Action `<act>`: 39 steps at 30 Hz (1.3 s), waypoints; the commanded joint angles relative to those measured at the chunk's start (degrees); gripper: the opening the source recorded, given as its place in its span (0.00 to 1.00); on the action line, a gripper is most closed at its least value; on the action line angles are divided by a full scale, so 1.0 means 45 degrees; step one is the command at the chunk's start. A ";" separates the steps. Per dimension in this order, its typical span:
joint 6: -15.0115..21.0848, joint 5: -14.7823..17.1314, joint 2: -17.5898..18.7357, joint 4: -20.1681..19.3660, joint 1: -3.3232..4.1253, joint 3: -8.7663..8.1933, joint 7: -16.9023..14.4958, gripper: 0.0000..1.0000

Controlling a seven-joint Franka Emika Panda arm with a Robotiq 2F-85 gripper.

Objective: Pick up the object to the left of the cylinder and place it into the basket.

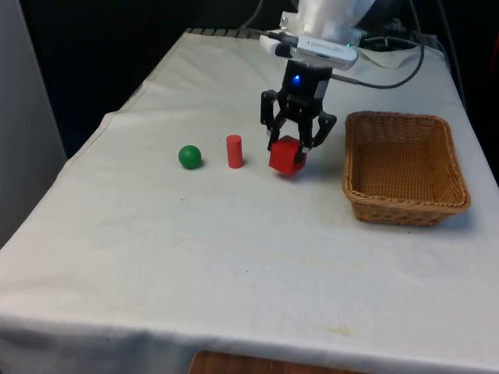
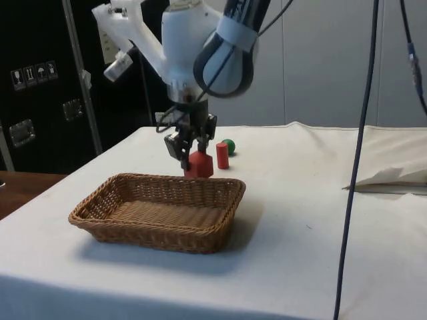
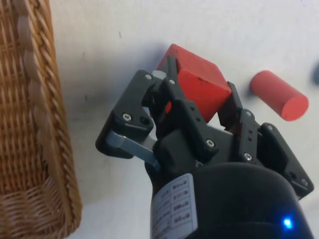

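Note:
My black gripper [image 1: 290, 145] is shut on a red cube [image 1: 287, 157], which sits tilted between the fingers just above the cloth. In the side view the gripper [image 2: 193, 155] holds the cube [image 2: 199, 165] right behind the basket's far rim. A red cylinder [image 1: 234, 150] stands upright a short way off on the front view's left of the cube. Further that way lies a green ball [image 1: 189, 157]. In the wrist view the cube [image 3: 199, 82] is clamped by the fingers [image 3: 167, 79], with the cylinder [image 3: 278, 95] beside it.
A brown wicker basket [image 1: 405, 118] with nothing in it stands on the front view's right of the gripper, seen close in the side view [image 2: 153, 238] and the wrist view [image 3: 30, 124]. White cloth stretches towards the near table edge.

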 commanded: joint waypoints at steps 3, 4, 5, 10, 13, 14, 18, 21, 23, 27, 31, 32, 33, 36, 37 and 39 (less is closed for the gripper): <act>-0.0293 -0.0153 -0.0318 -0.0025 0.0127 -0.0178 0.0064 0.04; -0.0420 -0.0178 -0.0471 -0.0013 0.0127 -0.0191 0.0064 0.04; -0.0484 -0.0178 -0.0535 -0.0013 0.0115 -0.0191 0.0064 0.04; -0.0624 -0.0051 -0.0802 0.0013 0.0013 -0.0076 -0.0051 0.04; -0.1031 -0.0242 -0.1184 0.0051 0.0115 -0.0242 0.0025 0.04; -0.1120 -0.0255 -0.1273 0.0064 0.0115 -0.0242 0.0013 0.04; -0.1197 -0.0102 -0.1426 0.0051 0.0013 -0.0115 -0.0102 0.04; -0.1553 -0.0280 -0.1744 0.0127 0.0089 -0.0242 -0.0013 0.04; -0.1681 -0.0293 -0.1884 0.0166 0.0089 -0.0242 -0.0013 0.04; -0.1884 -0.0293 -0.2075 0.0216 0.0076 -0.0229 -0.0025 0.04; -0.2190 -0.0306 -0.2406 0.0280 0.0064 -0.0216 -0.0038 0.04; -0.2241 -0.0318 -0.2457 0.0293 0.0064 -0.0204 -0.0038 0.04; -0.2343 -0.0306 -0.2559 0.0318 0.0064 -0.0191 -0.0038 0.04; -0.2419 -0.0306 -0.2636 0.0344 0.0064 -0.0178 -0.0051 0.04; -0.2483 -0.0306 -0.2687 0.0369 0.0089 -0.0153 -0.0013 0.04; -0.2572 -0.0306 -0.2750 0.0407 0.0127 -0.0115 0.0038 0.04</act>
